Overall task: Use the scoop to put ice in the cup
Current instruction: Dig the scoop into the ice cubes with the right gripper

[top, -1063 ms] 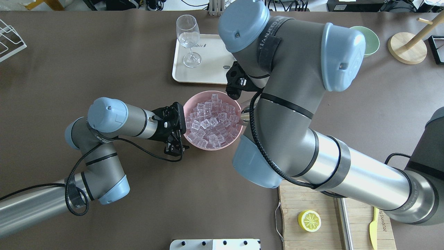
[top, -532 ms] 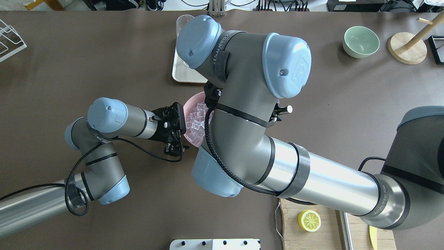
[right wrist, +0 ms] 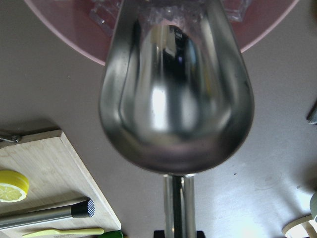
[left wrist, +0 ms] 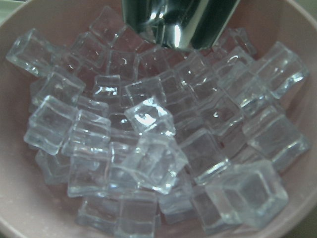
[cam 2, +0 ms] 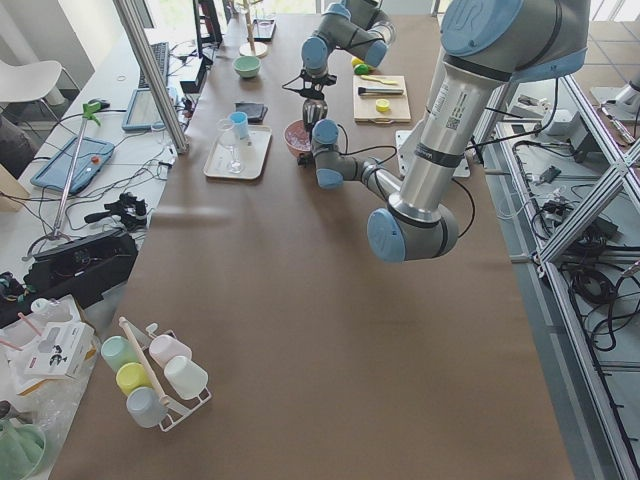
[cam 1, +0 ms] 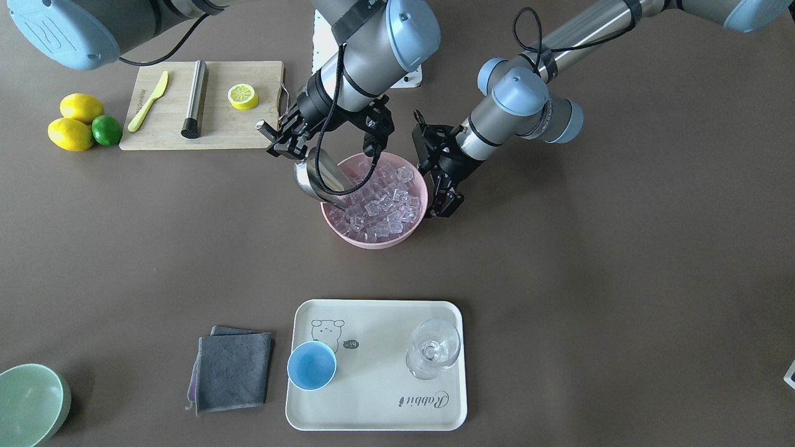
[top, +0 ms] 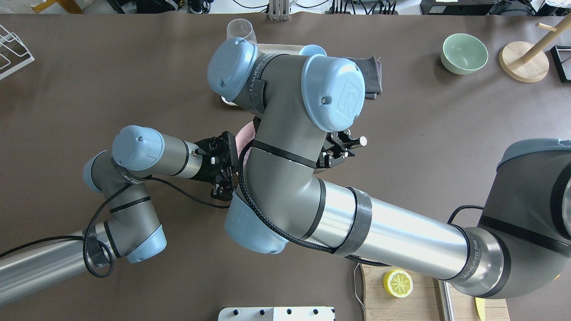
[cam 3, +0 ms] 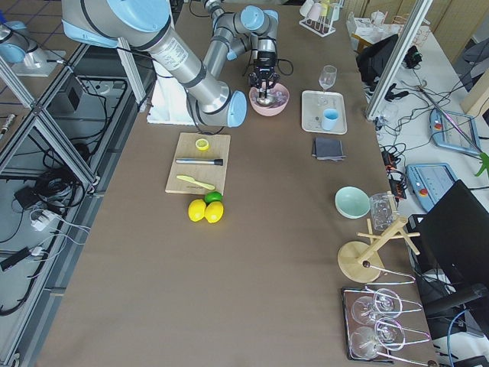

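Right gripper [cam 1: 290, 144] clamped tight on the rod handle of the scoop [cam 1: 315, 179]; in your right wrist view the rod runs straight back from the trough to the black jaws at the bottom edge. Scoop tilted lip-down over the left side of the pink bowl [cam 1: 366, 241] as you see it in the front-facing view, lip in among the ice [cam 1: 382, 198], heel of the trough out past the rim. Trough shows bare polished steel along what you can see of it. Ice lies heaped in the pink bowl, clear cubes several deep, filling your left wrist view, with the steel lip at the top of that view. Left gripper [cam 1: 445, 200] sits low just beside the bowl's opposite rim, fingers pointing down toward the table; you cannot tell how wide the gap between them is, or whether they pinch the rim or merely stand next to it. Cup [cam 1: 312, 365] upright, mouth up, on the cream tray [cam 1: 372, 413] on the far side of the table from the robot, at the tray's left edge in the front-facing view, well apart from bowl and scoop. Stemmed glass [cam 1: 433, 349] on the same tray, toward its right. Grey cloth [cam 1: 231, 369] just left of the tray. Near the robot, left of the bowl in that view, cutting board [cam 1: 217, 133] with a lemon half [cam 1: 243, 95], a steel cylinder [cam 1: 194, 98] and a yellow knife [cam 1: 148, 100].
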Tool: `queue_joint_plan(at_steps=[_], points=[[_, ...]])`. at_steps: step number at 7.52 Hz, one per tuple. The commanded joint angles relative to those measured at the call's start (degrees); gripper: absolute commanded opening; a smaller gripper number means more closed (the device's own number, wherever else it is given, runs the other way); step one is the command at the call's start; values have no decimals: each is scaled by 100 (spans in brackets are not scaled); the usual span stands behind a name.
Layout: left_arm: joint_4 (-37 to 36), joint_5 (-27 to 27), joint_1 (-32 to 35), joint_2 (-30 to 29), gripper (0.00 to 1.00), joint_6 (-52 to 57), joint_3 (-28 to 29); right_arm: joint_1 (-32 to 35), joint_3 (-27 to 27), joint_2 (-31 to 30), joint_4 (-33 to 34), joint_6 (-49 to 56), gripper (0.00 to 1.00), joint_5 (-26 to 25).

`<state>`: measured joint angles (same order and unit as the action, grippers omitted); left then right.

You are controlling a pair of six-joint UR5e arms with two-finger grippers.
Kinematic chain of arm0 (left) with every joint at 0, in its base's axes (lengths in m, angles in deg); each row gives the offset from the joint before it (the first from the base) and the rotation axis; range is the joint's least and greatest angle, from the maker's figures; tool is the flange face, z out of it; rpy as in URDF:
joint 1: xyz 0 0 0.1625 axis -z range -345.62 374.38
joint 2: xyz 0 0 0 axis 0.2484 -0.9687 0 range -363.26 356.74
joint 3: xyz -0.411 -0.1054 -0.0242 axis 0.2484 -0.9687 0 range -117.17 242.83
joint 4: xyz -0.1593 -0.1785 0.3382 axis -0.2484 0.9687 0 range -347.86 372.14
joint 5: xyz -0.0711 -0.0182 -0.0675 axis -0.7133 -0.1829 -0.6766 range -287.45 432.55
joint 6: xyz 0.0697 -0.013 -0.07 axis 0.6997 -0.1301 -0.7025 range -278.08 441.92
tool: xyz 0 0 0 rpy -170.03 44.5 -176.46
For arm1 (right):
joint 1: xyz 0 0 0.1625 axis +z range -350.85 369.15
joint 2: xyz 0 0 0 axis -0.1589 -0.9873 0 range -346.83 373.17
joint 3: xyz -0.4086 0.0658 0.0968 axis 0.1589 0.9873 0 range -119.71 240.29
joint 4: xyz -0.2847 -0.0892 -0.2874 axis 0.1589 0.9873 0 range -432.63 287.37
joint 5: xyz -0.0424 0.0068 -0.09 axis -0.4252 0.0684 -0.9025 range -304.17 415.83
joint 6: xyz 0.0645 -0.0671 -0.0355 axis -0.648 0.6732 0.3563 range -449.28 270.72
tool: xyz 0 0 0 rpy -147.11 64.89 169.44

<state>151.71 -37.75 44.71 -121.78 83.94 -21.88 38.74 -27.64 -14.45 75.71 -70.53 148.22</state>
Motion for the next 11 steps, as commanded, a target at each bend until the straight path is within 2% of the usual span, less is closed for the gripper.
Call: queue_joint_plan(at_steps=[1,4,6,11], points=[[0,0,0,4,98,0,-11,-138,565,98,-497,-134,0,-116],[0,0,0,-22,98,-26,-20,-182,340,-225,-989,-283,0,-99],[-9,0,-9,-40,98,-44,-20,-182,-581,-1067,-1568,-520,0,-46],[-9,0,-26,-49,98,-62,-46,-174,-647,-1861,-3388,-898,0,454]])
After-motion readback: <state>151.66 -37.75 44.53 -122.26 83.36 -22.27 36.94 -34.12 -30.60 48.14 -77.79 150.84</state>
